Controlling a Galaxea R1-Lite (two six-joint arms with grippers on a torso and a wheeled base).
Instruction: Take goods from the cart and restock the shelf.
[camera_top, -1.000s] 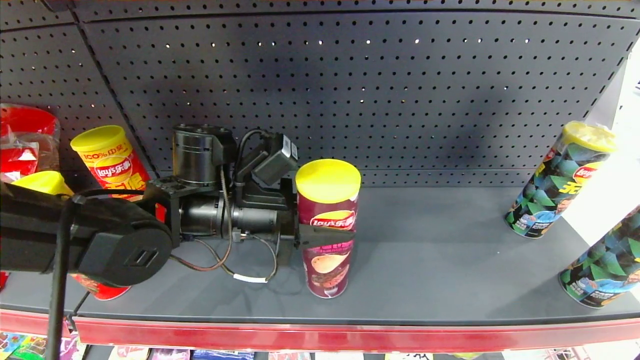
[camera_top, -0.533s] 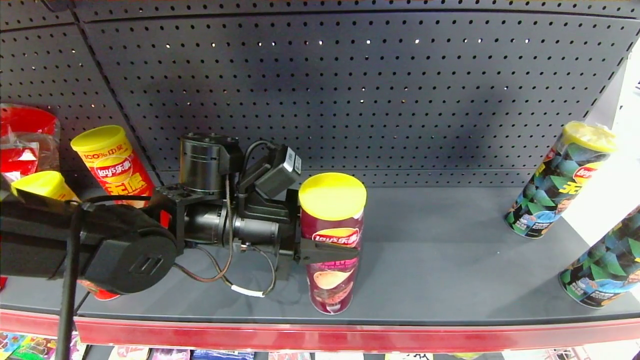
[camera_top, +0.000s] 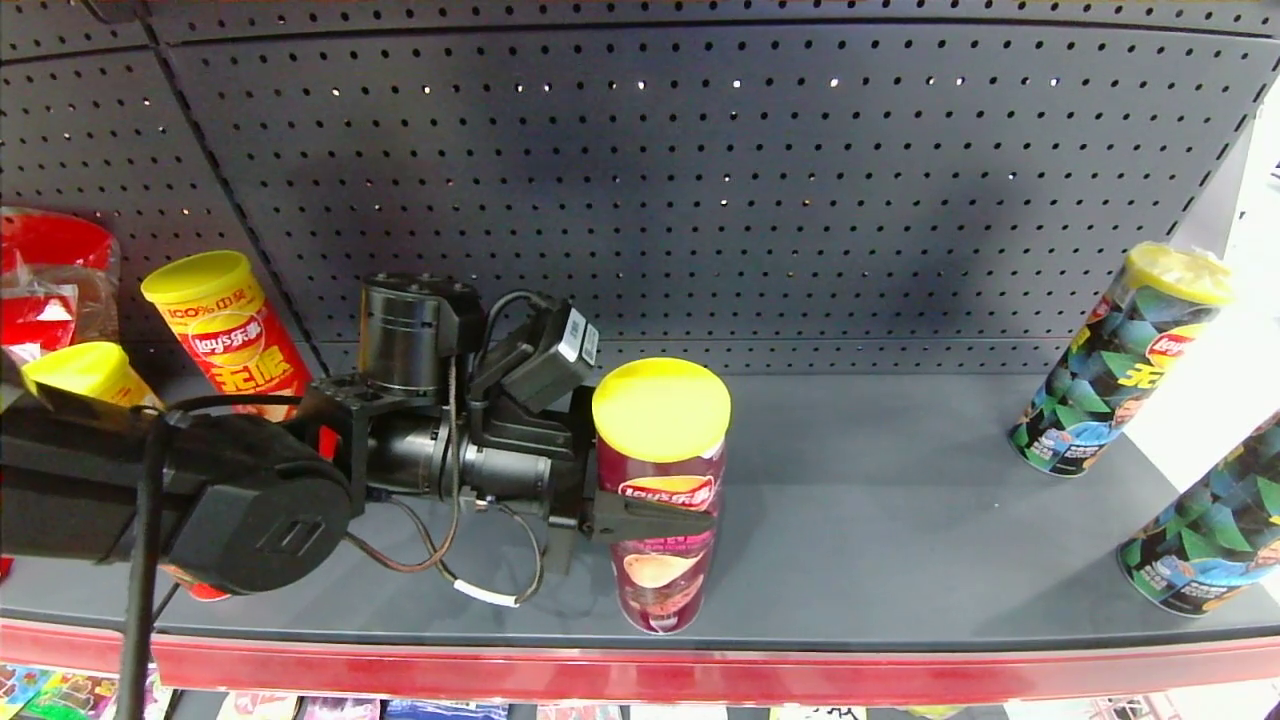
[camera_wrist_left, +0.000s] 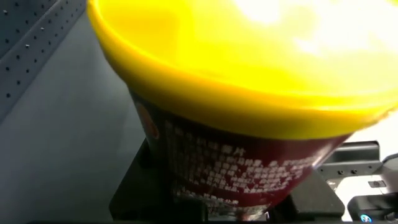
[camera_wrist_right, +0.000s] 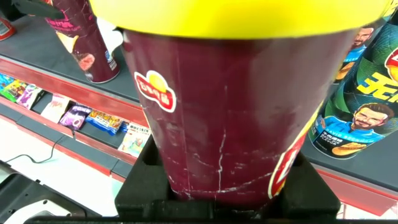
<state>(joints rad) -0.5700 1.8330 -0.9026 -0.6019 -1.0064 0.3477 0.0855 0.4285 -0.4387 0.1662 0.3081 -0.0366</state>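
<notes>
A maroon chip can (camera_top: 660, 480) with a yellow lid stands upright near the front edge of the dark grey shelf (camera_top: 900, 520). My left gripper (camera_top: 650, 515) is shut on its middle, coming in from the left. The left wrist view looks down over the same can (camera_wrist_left: 249, 124), with the left gripper (camera_wrist_left: 230, 199) around it. A second maroon chip can (camera_wrist_right: 236, 124) sits in my right gripper (camera_wrist_right: 224, 193), which is shut on it, out in front of the shelf. Farther off, the right wrist view shows the first can (camera_wrist_right: 84, 43).
Red chip cans (camera_top: 225, 320) with yellow lids stand at the shelf's left. Two green-patterned cans (camera_top: 1120, 360) (camera_top: 1210, 530) stand at the right. A perforated back panel (camera_top: 700, 200) closes the shelf behind. A red strip (camera_top: 700, 670) runs along the front edge.
My left gripper has brought the maroon can forward toward the shelf's front edge and lower in the view. The other cans have not moved.
</notes>
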